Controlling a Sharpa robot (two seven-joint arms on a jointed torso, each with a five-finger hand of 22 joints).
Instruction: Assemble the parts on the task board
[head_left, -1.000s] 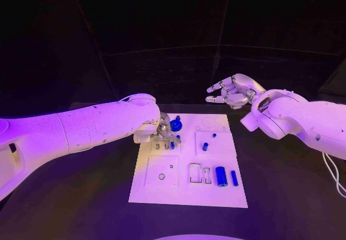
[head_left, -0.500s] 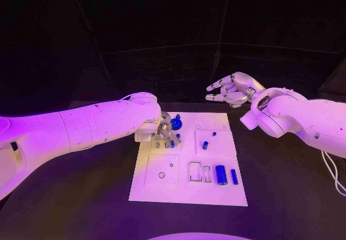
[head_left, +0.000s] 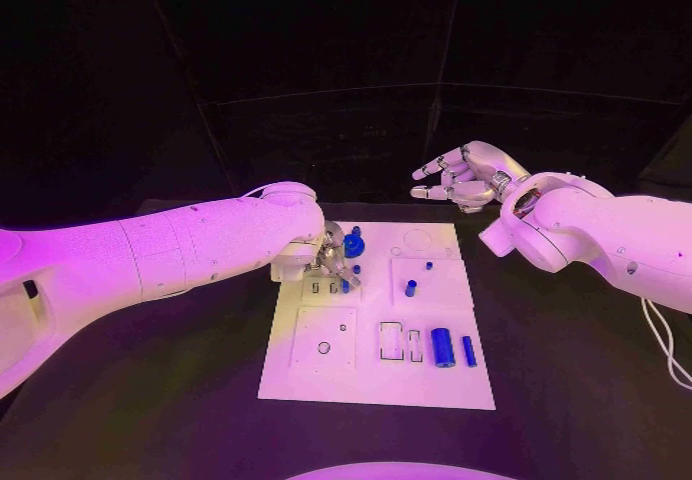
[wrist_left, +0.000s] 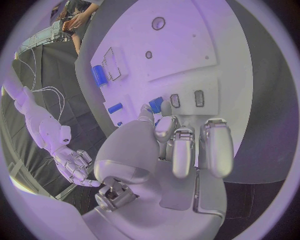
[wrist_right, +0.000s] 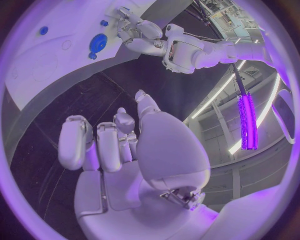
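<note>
The white task board (head_left: 325, 375) lies in the middle of the table. My left hand (head_left: 332, 262) is low over its far left corner, beside a round blue part (head_left: 353, 247). In the left wrist view the left hand (wrist_left: 181, 145) pinches a small blue part (wrist_left: 155, 104) between thumb and a finger, close to two small slots (wrist_left: 199, 97). My right hand (head_left: 462, 178) hangs raised beyond the board's far edge, fingers apart and holding nothing. The right wrist view shows the right hand (wrist_right: 125, 145), the round blue part (wrist_right: 98, 42) and my left hand (wrist_right: 140, 30).
A thick blue cylinder (head_left: 443, 349) and a slim one (head_left: 469, 352) lie at the board's near right. Two small blue pegs (head_left: 410, 290) (head_left: 428, 267) stand mid-board. Rectangular recesses (head_left: 391, 342) sit beside the cylinders. Black table (head_left: 159, 400) surrounds the board.
My left hand has stayed almost in place over the board. The right hand has barely moved.
</note>
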